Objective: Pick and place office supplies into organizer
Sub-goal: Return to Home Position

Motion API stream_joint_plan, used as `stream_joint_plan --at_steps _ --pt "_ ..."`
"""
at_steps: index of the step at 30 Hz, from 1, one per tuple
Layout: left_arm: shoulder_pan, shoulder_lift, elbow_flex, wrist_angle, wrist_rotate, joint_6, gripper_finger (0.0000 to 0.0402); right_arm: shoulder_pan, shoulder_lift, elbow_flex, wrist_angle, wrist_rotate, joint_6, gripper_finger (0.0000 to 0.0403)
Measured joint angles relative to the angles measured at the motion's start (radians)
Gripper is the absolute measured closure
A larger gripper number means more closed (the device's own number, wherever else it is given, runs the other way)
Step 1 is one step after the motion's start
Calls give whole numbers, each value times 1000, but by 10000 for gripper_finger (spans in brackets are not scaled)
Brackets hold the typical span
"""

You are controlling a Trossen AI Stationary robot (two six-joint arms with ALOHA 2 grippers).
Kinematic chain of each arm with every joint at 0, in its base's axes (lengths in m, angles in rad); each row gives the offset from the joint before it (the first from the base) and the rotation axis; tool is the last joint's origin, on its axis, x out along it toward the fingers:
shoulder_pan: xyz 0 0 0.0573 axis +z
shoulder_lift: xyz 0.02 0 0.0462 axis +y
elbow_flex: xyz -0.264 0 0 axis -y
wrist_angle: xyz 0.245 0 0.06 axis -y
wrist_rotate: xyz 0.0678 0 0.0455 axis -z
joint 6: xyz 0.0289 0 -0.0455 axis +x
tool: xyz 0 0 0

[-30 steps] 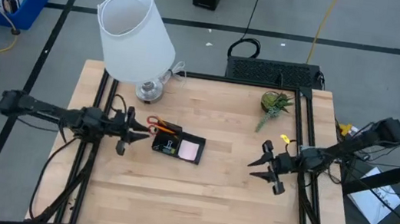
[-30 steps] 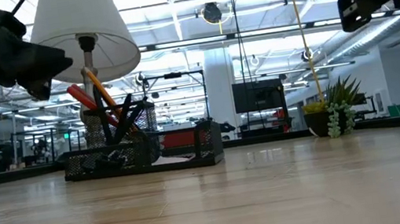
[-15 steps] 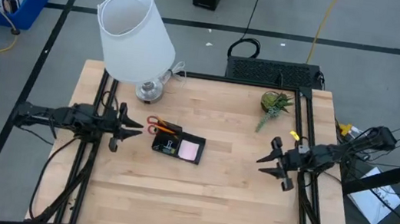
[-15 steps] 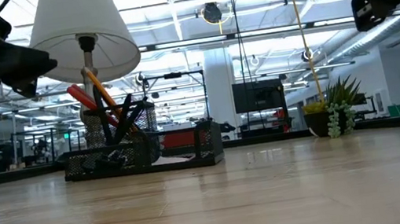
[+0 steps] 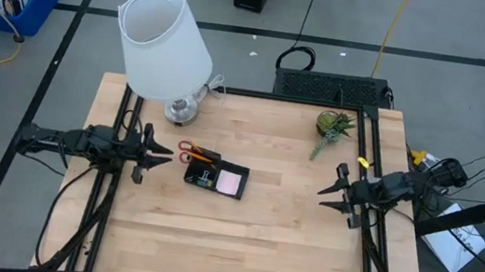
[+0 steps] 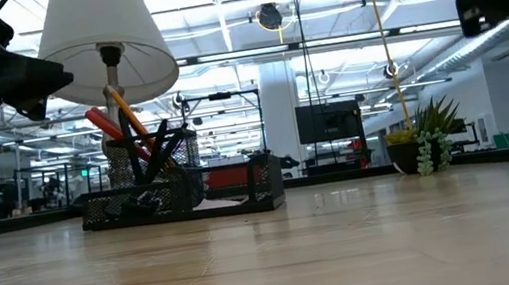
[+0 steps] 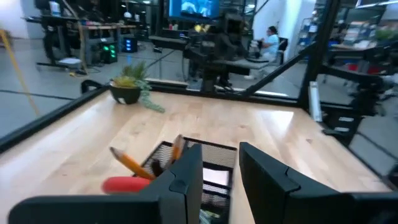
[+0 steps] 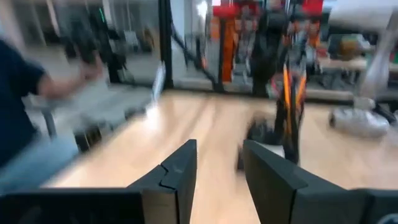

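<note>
left gripper (image 5: 163, 155): spread, empty
organizer (image 5: 246, 183): just right of left gripper, long axis left-right
right gripper (image 5: 328, 196): spread, empty, well apart, right

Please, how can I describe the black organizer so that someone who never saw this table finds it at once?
Start from the big white lamp at the far left corner of the wooden table. Just in front of its base, toward the table's middle, stands the organizer: the only black mesh tray, with red-handled scissors sticking out and a pink pad inside.
</note>
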Motion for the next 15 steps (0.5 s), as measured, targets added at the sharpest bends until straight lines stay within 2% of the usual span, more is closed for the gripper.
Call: stream_joint_plan --at_steps 2,6,15 --pt "7 0 4 -8 -21 11 293 -1 1 0 -50 8 -18 278" --pt "18 0 9 -15 -41 18 293 -1 1 -28 -77 96 11 281" --pt "18 2 9 -7 -54 27 293 0 2 -86 -19 103 -14 277"
